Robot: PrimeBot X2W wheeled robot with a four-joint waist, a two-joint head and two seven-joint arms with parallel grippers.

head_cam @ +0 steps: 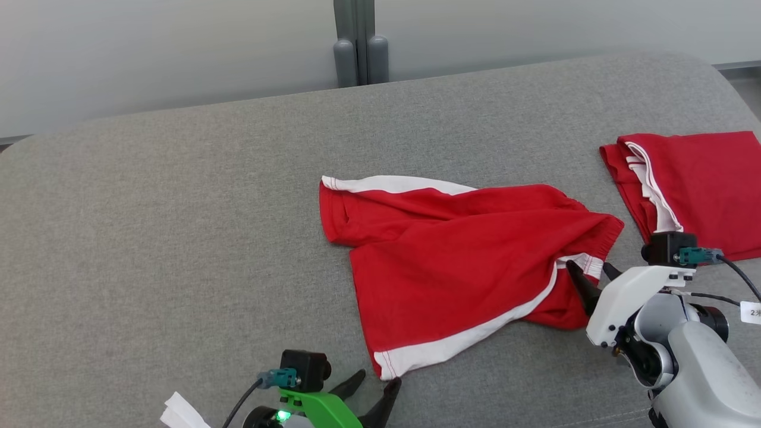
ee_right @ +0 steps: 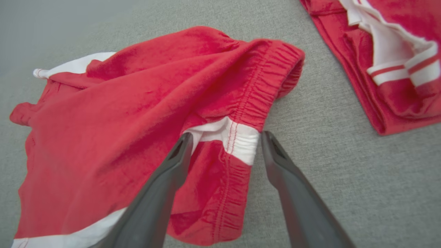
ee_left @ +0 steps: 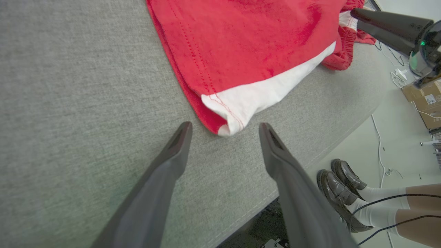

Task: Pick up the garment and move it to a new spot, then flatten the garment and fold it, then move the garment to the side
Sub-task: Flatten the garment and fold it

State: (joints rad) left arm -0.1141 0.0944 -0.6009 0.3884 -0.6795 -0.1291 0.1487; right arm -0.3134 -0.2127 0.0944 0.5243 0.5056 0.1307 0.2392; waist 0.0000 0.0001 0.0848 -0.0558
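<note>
Garment [head_cam: 458,261]: red shorts with white side stripes, centre to right of centre in the head view, lying on the grey padded surface [head_cam: 178,238].
- Rumpled, not flat. Elastic waistband bunched and partly turned over at its right end.
- One leg hem points to the lower centre, the other to the upper left.
- No fold made.

Left gripper [head_cam: 377,380]: bottom centre of the head view, jaws spread and empty. In the left wrist view the white hem corner sits just beyond the fingertips, between them, ungripped.

Right gripper [head_cam: 588,267]: lower right, jaws also spread, holding nothing. The tips straddle the white patch of the waistband in the right wrist view; contact cannot be told.

A second red garment [head_cam: 695,184], neatly folded, lies at the right edge, apart from the shorts.

A person's shoes [ee_left: 341,189] stand on the floor, lower right of the left wrist view.

Judgement: whether the first move is done cannot be read. Both ends look lined up for a grasp to stretch the cloth flat. Flattening, folding and setting aside all remain.
</note>
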